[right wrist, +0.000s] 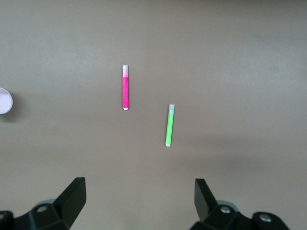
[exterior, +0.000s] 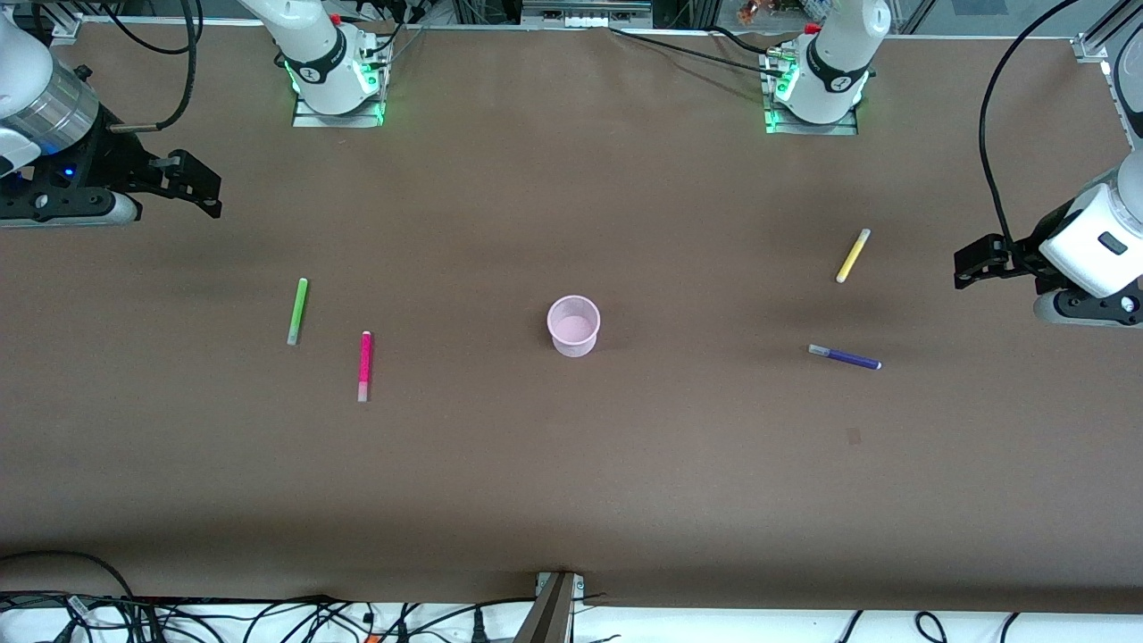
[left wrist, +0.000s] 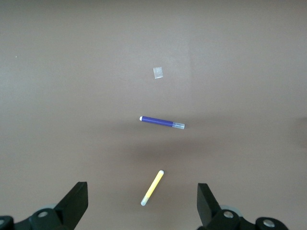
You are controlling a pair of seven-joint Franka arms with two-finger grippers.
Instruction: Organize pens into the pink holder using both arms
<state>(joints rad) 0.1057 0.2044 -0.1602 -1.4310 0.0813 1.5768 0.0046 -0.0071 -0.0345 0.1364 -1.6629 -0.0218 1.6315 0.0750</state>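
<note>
Both arms are cut off by the frame edges in the front view, each showing its base, lower arm, wrist and end effector; in the right wrist view the pink holder appears as a sliver at the frame edge. Counts: four pens, one holder, two end effectors, one small pale scrap. The pink holder stands upright mid-surface, nothing visible inside it. Green pen and magenta pen lie flat toward the right arm's end, near each other but apart, the magenta one nearer the front camera. Yellow pen and purple pen lie flat toward the left arm's end, well apart, the purple one nearer the camera. A small pale scrap lies on the brown surface near the purple pen. Left end effector hangs over its end of the surface, fingers spread wide, holding nothing. Right end effector hangs over its own end, fingers likewise wide apart, holding nothing
</note>
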